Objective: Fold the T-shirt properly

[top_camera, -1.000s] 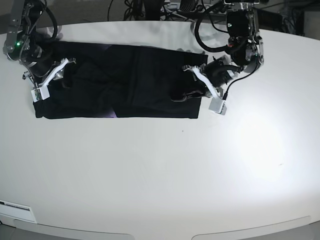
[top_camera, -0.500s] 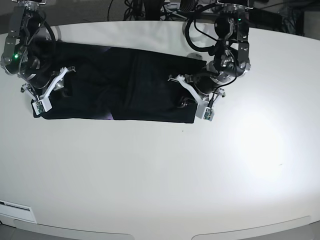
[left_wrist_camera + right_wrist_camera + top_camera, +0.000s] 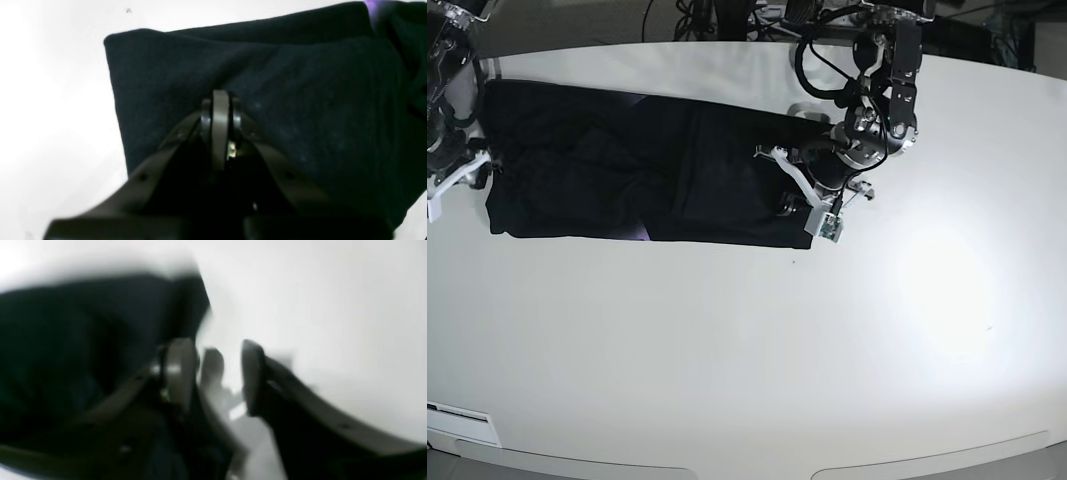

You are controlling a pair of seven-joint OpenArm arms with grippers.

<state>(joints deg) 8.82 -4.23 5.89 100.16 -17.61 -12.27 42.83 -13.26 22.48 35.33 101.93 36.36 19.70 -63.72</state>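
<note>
The black T-shirt (image 3: 627,170) lies as a long folded strip across the far half of the white table (image 3: 747,350). A sliver of purple print (image 3: 643,233) shows at its near edge. My left gripper (image 3: 799,192) is over the strip's right end. In the left wrist view it (image 3: 220,96) is shut, with fabric (image 3: 300,83) lying smooth at its tip. My right gripper (image 3: 455,180) is at the strip's left end. In the blurred right wrist view it (image 3: 217,373) is open, with bare table between its fingers and the shirt's edge (image 3: 83,340) beside it.
Arm bases and cables (image 3: 757,15) crowd the table's far edge. A white label (image 3: 457,412) sits at the front left corner. A bright glare patch (image 3: 947,290) lies on the table to the right of the shirt.
My left gripper has stayed shut and moved down, and the shirt's right end has moved slightly left. My right gripper has moved left, off the shirt, to just past its left edge.
</note>
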